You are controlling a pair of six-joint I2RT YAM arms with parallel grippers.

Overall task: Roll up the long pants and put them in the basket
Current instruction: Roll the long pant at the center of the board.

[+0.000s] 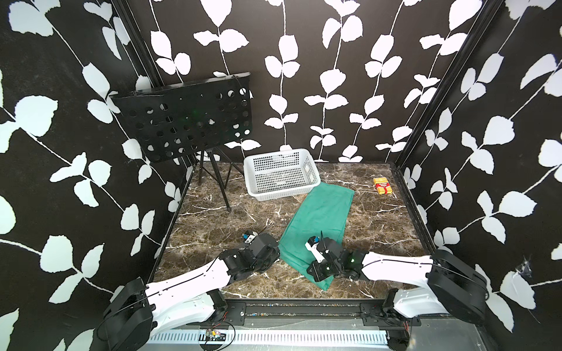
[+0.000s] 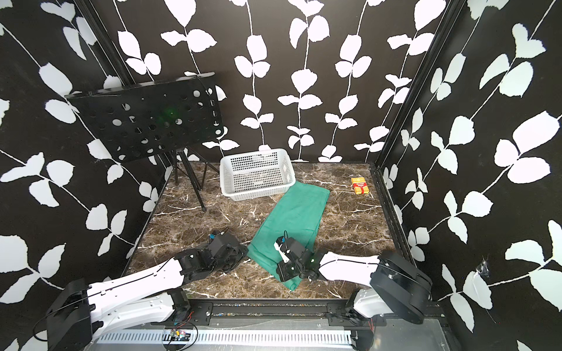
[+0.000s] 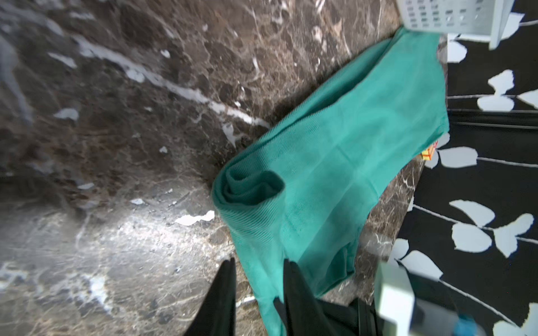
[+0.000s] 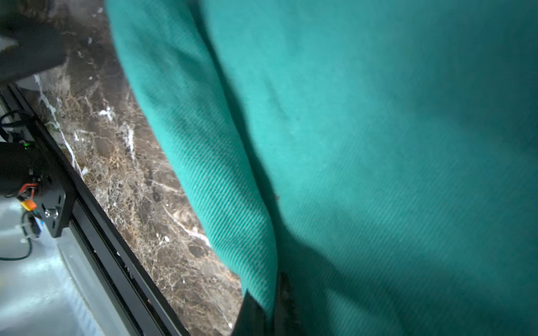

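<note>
Right pincer (image 4: 269, 308) is clamped on the started roll of the long pants (image 1: 320, 212). Left pincer (image 3: 259, 288) is narrow, hovering above that edge, not pinching. The rest lies ahead, reaching the basket (image 1: 267, 190). Lower and close left, then turn both evenly.

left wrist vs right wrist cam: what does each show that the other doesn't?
Left wrist only: the spiral rolled-up end of the long pants, a corner of the white basket, a sliver of the yellow-red box, and the left gripper, jaws apart above the cloth's edge.
Right wrist only: the right gripper pinched shut on a fold of the pants, plus the black front rail and a bracket with an orange connector.
Both: the teal cloth and the marble tabletop.
</note>
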